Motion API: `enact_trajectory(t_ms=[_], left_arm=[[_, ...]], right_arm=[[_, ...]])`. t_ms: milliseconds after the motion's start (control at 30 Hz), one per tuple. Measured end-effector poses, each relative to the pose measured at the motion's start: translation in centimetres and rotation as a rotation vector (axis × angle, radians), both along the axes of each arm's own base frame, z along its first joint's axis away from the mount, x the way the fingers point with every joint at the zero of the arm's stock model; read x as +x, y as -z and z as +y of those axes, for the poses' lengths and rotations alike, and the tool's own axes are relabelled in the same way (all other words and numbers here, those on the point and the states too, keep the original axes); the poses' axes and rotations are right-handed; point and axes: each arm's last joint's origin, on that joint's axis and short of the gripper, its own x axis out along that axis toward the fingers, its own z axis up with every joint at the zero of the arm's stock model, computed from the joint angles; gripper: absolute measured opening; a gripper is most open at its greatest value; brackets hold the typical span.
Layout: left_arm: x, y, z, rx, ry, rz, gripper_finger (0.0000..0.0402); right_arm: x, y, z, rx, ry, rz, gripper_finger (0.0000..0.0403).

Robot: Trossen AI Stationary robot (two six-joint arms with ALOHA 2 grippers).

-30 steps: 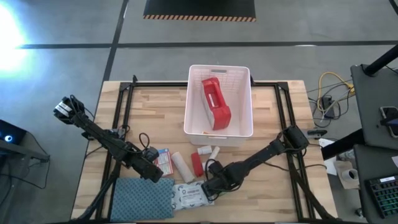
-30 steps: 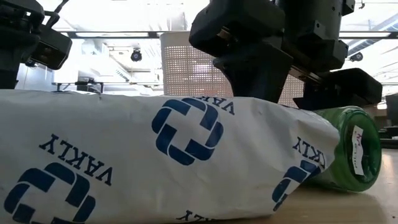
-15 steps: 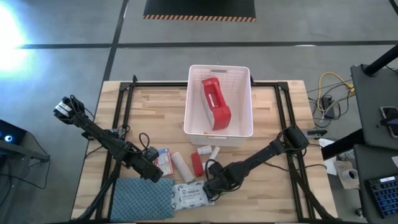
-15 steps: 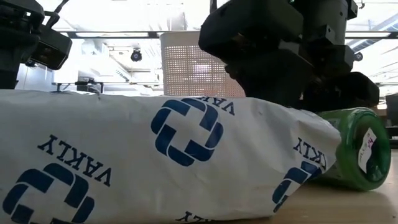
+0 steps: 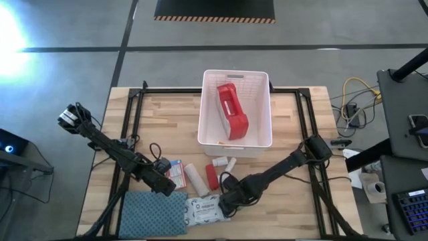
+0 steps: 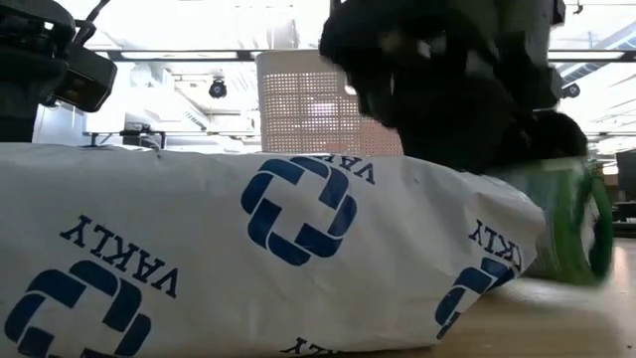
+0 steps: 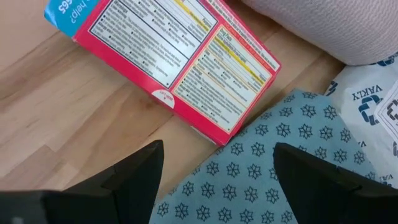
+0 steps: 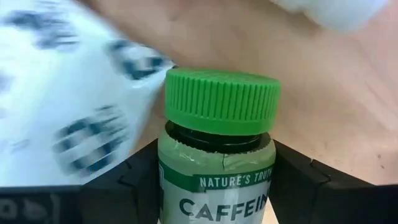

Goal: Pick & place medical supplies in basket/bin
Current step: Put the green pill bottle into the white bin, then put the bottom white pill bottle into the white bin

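One green-capped bottle now sits between the right gripper's fingers, which have narrowed over the last second until they press its sides; in the low view the bottle, lying on its side a moment ago, is blurred, so I judge the grip has just taken and the lift is yet to start. It lies at the table's front, at 6 o'clock from the white bin, just beside the white wipes packet. The red pouch is already in the bin. At 12 o'clock from the gripper lie a red roll and a white roll, which the carry must clear. The left gripper waits, jaws apart, over the small box and patterned cloth, well clear at 9 o'clock.
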Motion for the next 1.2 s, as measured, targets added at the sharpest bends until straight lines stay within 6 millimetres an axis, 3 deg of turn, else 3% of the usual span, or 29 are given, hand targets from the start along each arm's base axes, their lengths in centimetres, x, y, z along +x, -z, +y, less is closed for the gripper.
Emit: enact_trajectory(t_ms=[100, 233, 467, 633, 733, 833, 933, 1033, 1200], left_arm=[[0.1, 0.0, 0.0, -0.001, -0.003, -0.007, 0.0281], [0.6, -0.3, -0.2, 0.011, -0.033, -0.089, 0.0281], [1.9, -0.5, -0.7, 0.047, -0.101, -0.253, 0.0281], [2.6, -0.4, -1.9, 0.026, -0.104, -0.339, 0.0281], [3.0, -0.2, -2.7, 0.02, -0.11, -0.39, 0.0281], [3.5, -0.2, -3.4, 0.009, -0.12, -0.44, 0.0281], [4.0, -0.1, -4.0, 0.018, -0.125, -0.452, 0.0281], [4.5, 0.2, -4.3, 0.034, -0.129, -0.446, 0.0281], [5.0, 0.3, -4.7, 0.05, -0.137, -0.447, 0.0281]], right_arm=[[0.5, -2.2, -0.5, -0.03, -0.076, -0.078, 0.0212], [1.5, -6.1, -2.8, -0.106, -0.173, -0.207, 0.0212], [2.2, -16.8, -7.3, -0.338, -0.292, -0.513, 0.0211], [0.9, -23.5, -12.1, -0.67, -0.174, -0.569, 0.0217], [0.1, -24.7, -16.4, -0.828, -0.099, -0.412, 0.0242], [-1.0, -24.6, -20.6, -0.829, 0.003, -0.248, 0.0277], [-2.7, -24.5, -23.3, -0.863, 0.066, -0.095, 0.0306], [-4.0, -24.4, -24.4, -0.939, 0.101, 0.038, 0.0327], [-5.5, -25.0, -23.9, -0.957, 0.094, 0.073, 0.0347]])
